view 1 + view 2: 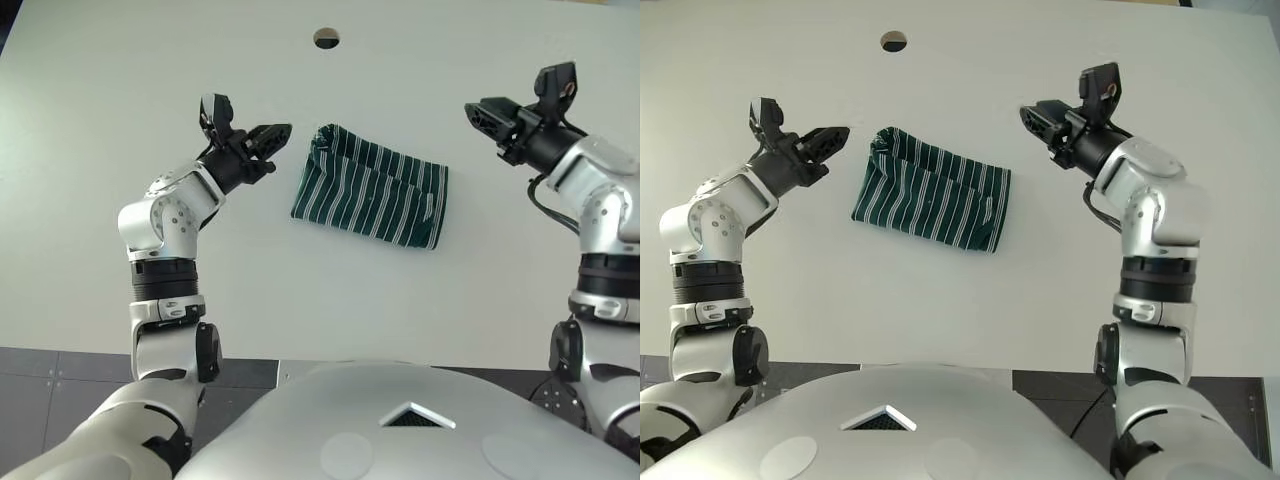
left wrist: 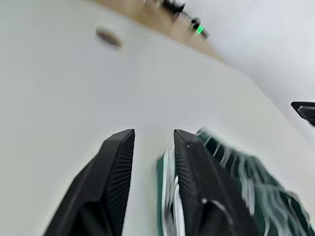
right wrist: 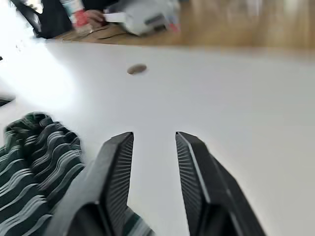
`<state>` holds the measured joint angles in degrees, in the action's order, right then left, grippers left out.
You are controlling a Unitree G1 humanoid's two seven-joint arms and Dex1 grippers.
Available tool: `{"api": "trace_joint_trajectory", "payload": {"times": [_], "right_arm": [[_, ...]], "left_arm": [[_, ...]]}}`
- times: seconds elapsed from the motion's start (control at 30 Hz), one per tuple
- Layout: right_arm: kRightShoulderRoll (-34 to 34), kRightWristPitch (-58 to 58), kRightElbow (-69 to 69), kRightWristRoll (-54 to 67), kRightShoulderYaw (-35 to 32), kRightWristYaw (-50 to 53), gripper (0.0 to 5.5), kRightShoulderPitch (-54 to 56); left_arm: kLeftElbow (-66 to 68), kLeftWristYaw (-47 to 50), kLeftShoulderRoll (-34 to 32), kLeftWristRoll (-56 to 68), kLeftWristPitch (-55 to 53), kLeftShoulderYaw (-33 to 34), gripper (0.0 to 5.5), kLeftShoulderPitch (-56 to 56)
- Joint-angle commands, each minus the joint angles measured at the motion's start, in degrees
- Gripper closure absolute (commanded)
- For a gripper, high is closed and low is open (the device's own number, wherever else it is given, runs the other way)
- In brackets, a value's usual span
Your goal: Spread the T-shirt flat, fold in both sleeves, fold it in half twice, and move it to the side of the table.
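The white worktop [image 1: 120, 290] is carrying a green striped T-shirt [image 1: 370, 190], which is lying near its centre as a compact folded packet. The folding seems done, with only the sideways move remaining. The left pincer [image 1: 280, 135] is hovering at the shirt's 9 o'clock and the right pincer [image 1: 476, 115] at its 2 o'clock. Both are gaping empty, probably flanking it for a grip.

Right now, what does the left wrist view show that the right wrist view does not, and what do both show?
Left wrist view: the left gripper, open, with the shirt just beyond it, and a green light past the table.
Right wrist view: the right gripper, open, and clutter past the table's far edge.
Both: the striped shirt, the white table and its round hole.
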<state>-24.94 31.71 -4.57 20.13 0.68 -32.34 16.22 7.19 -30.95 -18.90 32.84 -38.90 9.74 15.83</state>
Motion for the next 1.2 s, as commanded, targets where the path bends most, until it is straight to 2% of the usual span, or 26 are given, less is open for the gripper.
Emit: {"api": "trace_joint_trajectory", "payload": {"times": [0.03, 0.17, 0.23, 0.43, 0.63, 0.8, 0.93, 1.1, 1.2], "right_arm": [[-0.15, -13.33, -7.02, -15.40, 13.96, 2.33, 4.57, -3.00], [1.99, -20.73, -4.65, -28.72, 26.07, 5.19, 5.37, -3.20], [4.13, -21.70, -1.57, -31.54, 28.60, 6.10, 5.39, -2.66], [7.51, -26.06, 8.52, -35.63, 31.11, 6.51, 5.39, -0.98], [7.01, -25.68, 15.01, -40.25, 32.89, 4.71, 5.39, 0.10], [-2.35, -21.00, 10.91, -39.64, 31.61, -6.45, 5.39, -3.78], [-15.95, -24.26, 4.83, -37.30, 27.67, -15.85, 5.39, -9.30], [-28.46, -27.94, 4.56, -36.28, 22.00, -19.53, 5.39, -15.62], [-33.67, -29.90, 4.83, -35.48, 18.92, -20.31, 5.39, -19.41]], "left_arm": [[-4.08, -0.47, 0.73, 0.00, 3.29, 0.89, 4.61, -1.98], [-6.72, 0.73, 2.10, 1.54, 4.89, 2.68, 5.30, -2.80], [-7.67, 1.09, 2.88, 2.09, 5.59, 3.36, 5.36, -2.94], [-9.95, 1.14, 4.40, 1.01, 7.71, 1.88, 5.36, -4.47], [-13.98, 1.66, 5.47, 1.72, 7.91, 0.46, 5.36, -6.19], [-15.59, 2.20, 5.51, 1.76, 7.70, 0.35, 5.36, -6.87], [-16.18, 2.72, 5.76, 1.30, 8.51, 0.04, 5.36, -7.60], [-17.43, 3.83, 6.11, 2.30, 8.21, 0.92, 5.36, -8.73], [-18.76, 4.18, 6.04, 2.79, 7.93, 1.27, 5.36, -9.84]]}}
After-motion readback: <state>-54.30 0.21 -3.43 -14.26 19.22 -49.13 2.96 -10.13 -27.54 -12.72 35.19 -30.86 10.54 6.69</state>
